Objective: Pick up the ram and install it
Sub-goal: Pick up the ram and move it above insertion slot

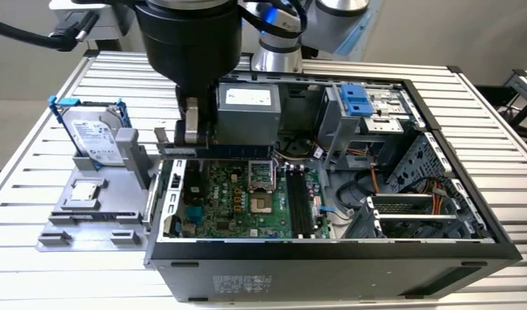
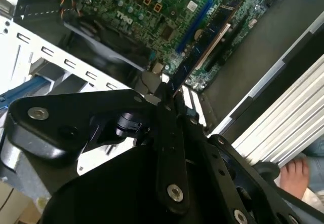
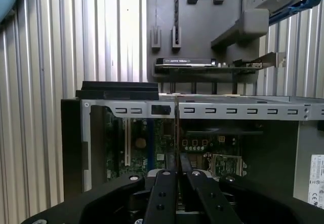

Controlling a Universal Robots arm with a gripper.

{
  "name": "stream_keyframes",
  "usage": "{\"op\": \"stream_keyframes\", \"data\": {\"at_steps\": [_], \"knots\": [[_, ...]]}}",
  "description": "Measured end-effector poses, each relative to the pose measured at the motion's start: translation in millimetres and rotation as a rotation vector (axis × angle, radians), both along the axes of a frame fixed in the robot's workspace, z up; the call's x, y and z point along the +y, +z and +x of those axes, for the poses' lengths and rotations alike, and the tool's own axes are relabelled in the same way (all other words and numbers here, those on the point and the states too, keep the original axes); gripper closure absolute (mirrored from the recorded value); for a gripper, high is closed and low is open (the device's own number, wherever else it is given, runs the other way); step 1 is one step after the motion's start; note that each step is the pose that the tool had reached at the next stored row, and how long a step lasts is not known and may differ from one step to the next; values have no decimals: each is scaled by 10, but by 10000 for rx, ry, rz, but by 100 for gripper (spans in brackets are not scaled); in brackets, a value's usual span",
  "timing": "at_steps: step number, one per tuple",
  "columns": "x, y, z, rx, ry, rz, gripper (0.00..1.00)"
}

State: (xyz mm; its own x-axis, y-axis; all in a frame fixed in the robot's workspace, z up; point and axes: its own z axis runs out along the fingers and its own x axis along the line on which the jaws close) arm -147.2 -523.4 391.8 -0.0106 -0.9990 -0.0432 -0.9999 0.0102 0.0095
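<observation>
Ram (image 1: pixel 242 150) is held clamped in gripper (image 1: pixel 193 141), above board (image 1: pixel 229 203) far edge. Carry step judged in hand; alignment w/ slot (image 1: pixel 299 200) not yet made.

The arm (image 1: pixel 190 39) comes straight down from overhead, its thick black wrist upright. Its claw (image 1: pixel 191 131) points downward, the two fingers (image 3: pixel 163 198) drawn close together and pinching the ram (image 1: pixel 242 150) near one end.

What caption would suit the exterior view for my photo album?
Robot gripper holding the ram level over the green motherboard inside an open computer case.
</observation>
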Motion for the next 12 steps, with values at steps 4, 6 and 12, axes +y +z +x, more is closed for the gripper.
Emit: {"op": "stream_keyframes", "data": {"at_steps": [4, 6, 12], "knots": [[3, 0, 144, 0, 0, 0, 100], [5, 0, 215, 1, 0, -1, 100], [7, 0, 437, 0, -1, 0, 100]]}}
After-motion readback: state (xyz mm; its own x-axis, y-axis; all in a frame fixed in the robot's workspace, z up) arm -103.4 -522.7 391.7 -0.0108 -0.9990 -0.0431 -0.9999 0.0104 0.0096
